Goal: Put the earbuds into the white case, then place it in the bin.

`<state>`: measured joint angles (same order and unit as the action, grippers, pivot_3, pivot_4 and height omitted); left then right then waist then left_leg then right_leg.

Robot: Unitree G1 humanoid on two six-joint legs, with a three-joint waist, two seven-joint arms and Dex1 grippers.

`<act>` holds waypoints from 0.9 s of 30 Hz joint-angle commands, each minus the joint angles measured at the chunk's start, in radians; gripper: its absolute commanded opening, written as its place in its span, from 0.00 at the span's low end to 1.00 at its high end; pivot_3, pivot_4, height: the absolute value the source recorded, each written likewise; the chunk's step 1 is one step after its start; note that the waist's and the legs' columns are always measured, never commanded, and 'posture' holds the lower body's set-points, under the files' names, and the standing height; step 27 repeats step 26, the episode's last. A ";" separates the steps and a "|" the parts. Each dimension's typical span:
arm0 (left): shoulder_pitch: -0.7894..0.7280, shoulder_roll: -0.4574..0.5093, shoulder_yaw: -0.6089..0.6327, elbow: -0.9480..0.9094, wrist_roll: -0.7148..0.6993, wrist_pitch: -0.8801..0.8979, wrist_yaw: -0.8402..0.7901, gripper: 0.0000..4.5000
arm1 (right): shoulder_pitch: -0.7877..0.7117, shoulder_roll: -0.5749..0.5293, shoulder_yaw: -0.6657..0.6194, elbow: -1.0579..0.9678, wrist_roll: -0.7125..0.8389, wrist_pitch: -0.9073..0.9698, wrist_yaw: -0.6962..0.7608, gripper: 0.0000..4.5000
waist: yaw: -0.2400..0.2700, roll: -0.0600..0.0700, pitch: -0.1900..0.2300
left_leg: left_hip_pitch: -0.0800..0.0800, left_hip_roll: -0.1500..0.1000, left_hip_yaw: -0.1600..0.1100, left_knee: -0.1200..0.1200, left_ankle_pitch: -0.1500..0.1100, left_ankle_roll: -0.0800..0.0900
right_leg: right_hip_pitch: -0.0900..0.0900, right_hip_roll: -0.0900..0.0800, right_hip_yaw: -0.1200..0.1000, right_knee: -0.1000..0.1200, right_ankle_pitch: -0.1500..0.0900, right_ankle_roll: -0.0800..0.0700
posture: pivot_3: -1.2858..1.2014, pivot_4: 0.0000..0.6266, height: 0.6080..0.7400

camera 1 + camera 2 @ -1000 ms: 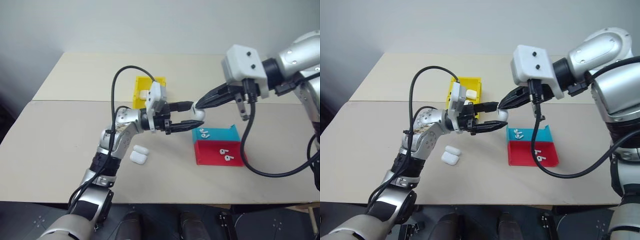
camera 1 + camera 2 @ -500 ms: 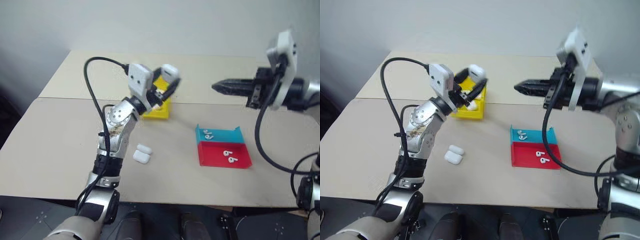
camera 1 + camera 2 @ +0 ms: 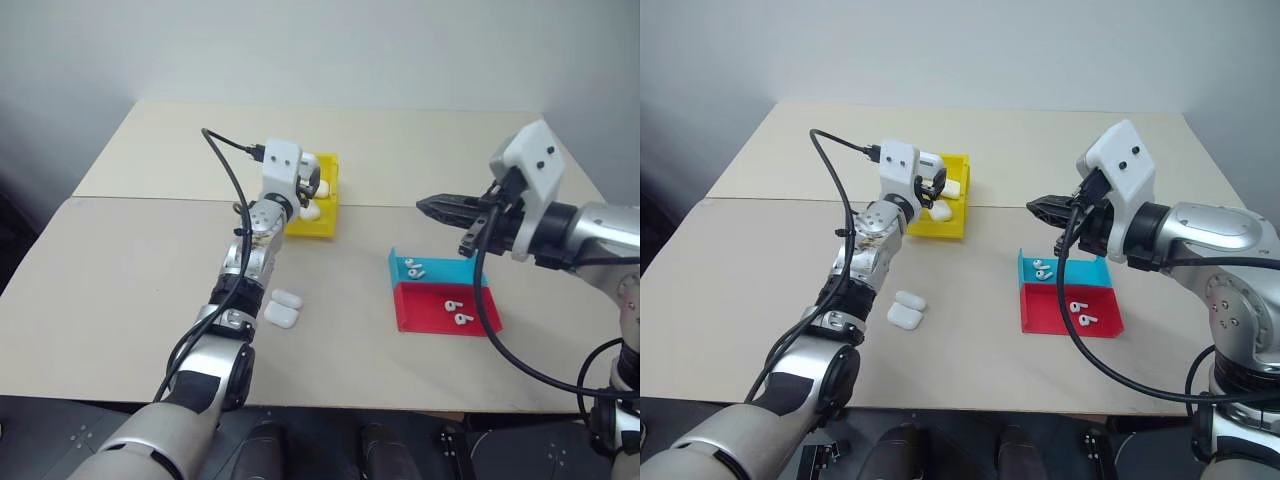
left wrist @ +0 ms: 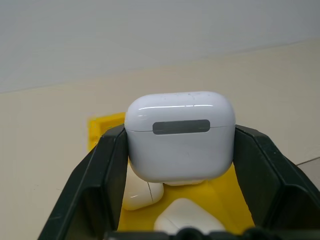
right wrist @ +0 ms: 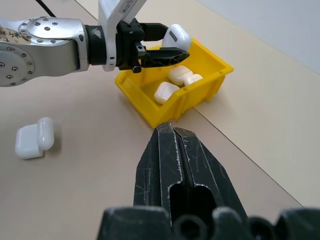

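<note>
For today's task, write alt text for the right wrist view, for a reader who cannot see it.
The left gripper holds a white case above a yellow bin containing more white cases. Nearer the camera, the right gripper points at the bin with fingers shut, and two further cases lie on the beige table.

white case (image 4: 180,136): glossy, lid closed, above bin | bin (image 5: 150,105): yellow, holding white cases

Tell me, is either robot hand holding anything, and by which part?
The left hand holds a white case by its two sides, over the yellow bin. The right hand is shut and holds nothing.
</note>
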<state>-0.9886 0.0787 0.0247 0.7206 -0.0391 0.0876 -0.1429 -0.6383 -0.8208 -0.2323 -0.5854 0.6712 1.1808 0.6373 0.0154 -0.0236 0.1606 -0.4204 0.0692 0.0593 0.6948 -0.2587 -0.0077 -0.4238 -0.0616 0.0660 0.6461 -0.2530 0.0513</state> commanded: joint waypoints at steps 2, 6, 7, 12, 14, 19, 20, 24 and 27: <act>-0.023 0.005 0.028 -0.073 -0.031 -0.011 -0.013 0.98 | 0.008 -0.018 -0.039 -0.038 0.040 0.008 -0.015 0.00 | -0.002 0.000 0.000 | 0.000 0.000 0.000 0.000 0.000 0.000 | 0.000 0.000 0.000 0.000 0.000 0.000 | 0.52 0.24 1.00; 0.031 0.060 0.065 -0.238 -0.126 0.112 -0.130 0.99 | 0.059 -0.022 -0.037 -0.026 0.031 -0.037 -0.011 0.00 | -0.004 0.000 0.000 | 0.000 0.000 0.000 0.000 0.000 0.000 | 0.000 0.000 0.000 0.001 0.000 0.000 | 0.52 0.24 1.00; 0.053 0.075 0.074 -0.290 -0.158 0.152 -0.161 0.99 | 0.070 -0.020 -0.037 -0.022 0.028 -0.052 -0.009 0.00 | -0.006 0.000 0.000 | 0.000 0.000 0.000 0.000 0.000 0.000 | 0.000 0.000 0.000 0.001 0.000 0.000 | 0.52 0.24 1.00; 0.255 0.280 0.070 -0.661 -0.337 0.334 -0.476 0.99 | 0.192 -0.005 -0.020 0.019 -0.051 -0.227 0.017 0.00 | -0.024 0.000 0.000 | 0.001 0.001 0.000 -0.001 0.000 -0.001 | 0.000 0.000 0.000 0.002 0.000 0.000 | 0.52 0.24 1.00; 0.346 0.380 0.089 -0.795 -0.433 0.381 -0.614 0.99 | 0.250 -0.001 -0.021 0.024 -0.077 -0.306 0.036 0.00 | -0.028 0.000 0.000 | 0.001 0.001 0.000 -0.001 0.001 -0.001 | 0.000 0.000 0.000 0.002 0.000 0.000 | 0.52 0.24 1.00; 0.533 0.649 0.163 -0.991 -0.601 0.489 -0.866 0.99 | 0.348 -0.014 -0.077 0.008 -0.038 -0.397 0.130 0.00 | -0.025 0.000 0.000 | 0.003 0.001 0.000 0.000 0.001 -0.002 | 0.001 0.000 0.000 0.000 0.000 0.000 | 0.52 0.24 1.00; 0.557 0.685 0.186 -1.014 -0.628 0.503 -0.894 0.99 | 0.366 -0.019 -0.095 0.000 -0.019 -0.398 0.146 0.00 | -0.023 0.000 0.000 | 0.004 0.001 0.000 0.000 0.001 -0.002 | 0.002 0.000 0.000 -0.001 0.000 0.000 | 0.52 0.24 1.00; 0.616 0.771 0.239 -1.062 -0.690 0.527 -0.951 0.99 | 0.432 -0.046 -0.143 -0.026 0.025 -0.410 0.206 0.00 | -0.017 0.000 0.000 | 0.006 0.001 0.000 0.000 0.001 -0.002 | 0.003 0.000 0.000 0.001 0.000 0.000 | 0.52 0.24 1.00; 0.638 0.809 0.265 -1.076 -0.732 0.555 -0.984 0.99 | 0.470 -0.070 -0.157 -0.041 0.024 -0.428 0.240 0.00 | -0.017 0.000 0.000 | 0.008 0.001 0.000 0.000 0.001 -0.002 | 0.004 0.000 0.000 0.002 0.000 0.000 | 0.52 0.24 1.00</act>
